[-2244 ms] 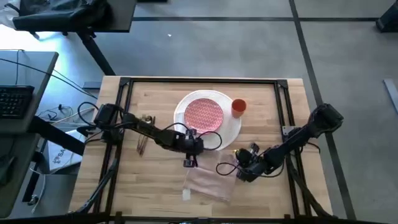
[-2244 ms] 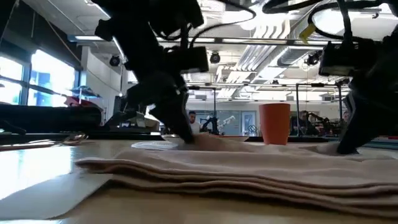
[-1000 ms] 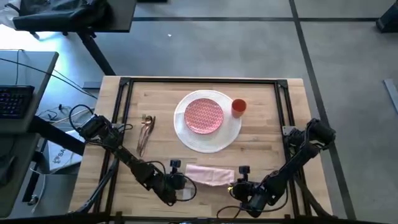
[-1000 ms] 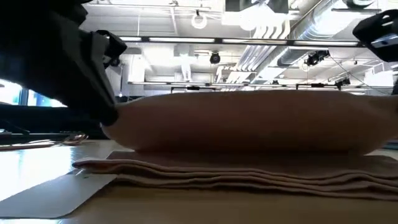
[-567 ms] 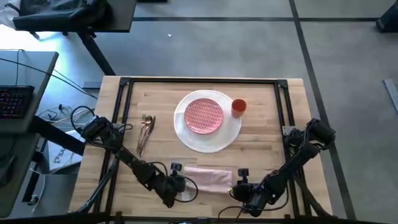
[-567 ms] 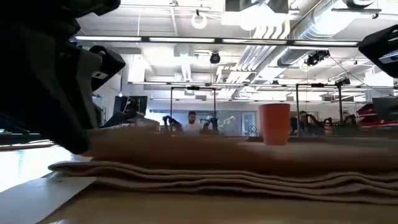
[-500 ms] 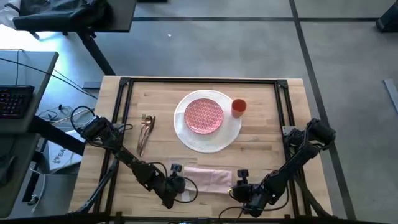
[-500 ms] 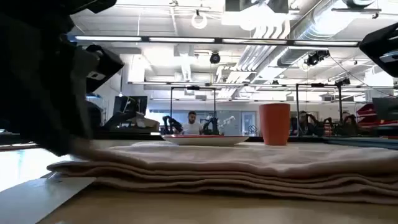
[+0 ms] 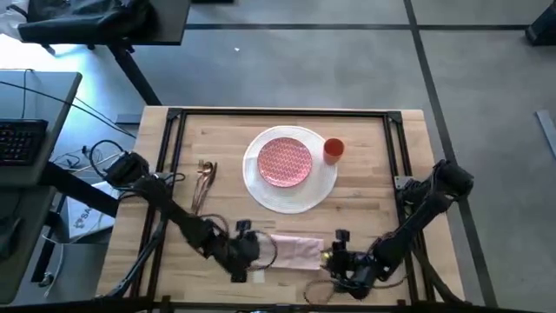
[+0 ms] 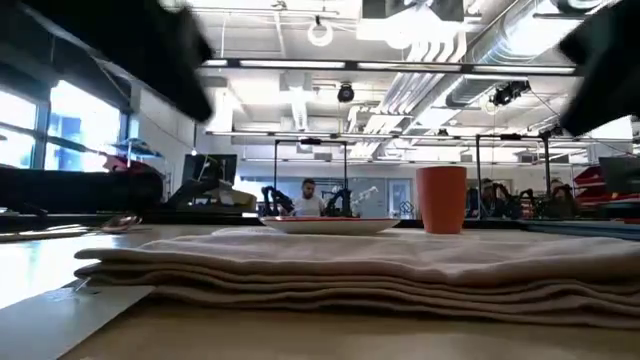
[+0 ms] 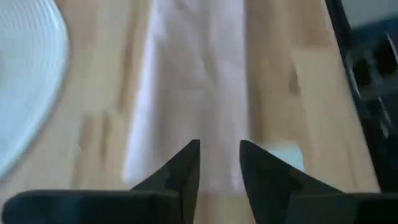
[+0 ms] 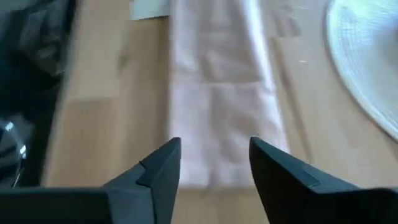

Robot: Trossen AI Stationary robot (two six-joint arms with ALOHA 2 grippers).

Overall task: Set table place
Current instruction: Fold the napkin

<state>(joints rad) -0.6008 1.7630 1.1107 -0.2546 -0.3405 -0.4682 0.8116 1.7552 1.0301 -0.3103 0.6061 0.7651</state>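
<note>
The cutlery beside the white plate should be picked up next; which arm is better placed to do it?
Probably the left. The cutlery lies on the table's left half, nearer the left gripper. The right gripper is at the napkin's other end. Both are open and empty.

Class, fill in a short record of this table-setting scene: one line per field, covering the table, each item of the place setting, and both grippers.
table: light wood, black rail frame
large white plate: centre, towards the far edge
red-patterned plate: on the white plate
orange cup: upright, at the white plate's right edge
cutlery: left of the plates
napkin: folded flat, near the front edge
left gripper: jaws open, at the napkin's left end
right gripper: jaws open, at the napkin's right end
</note>
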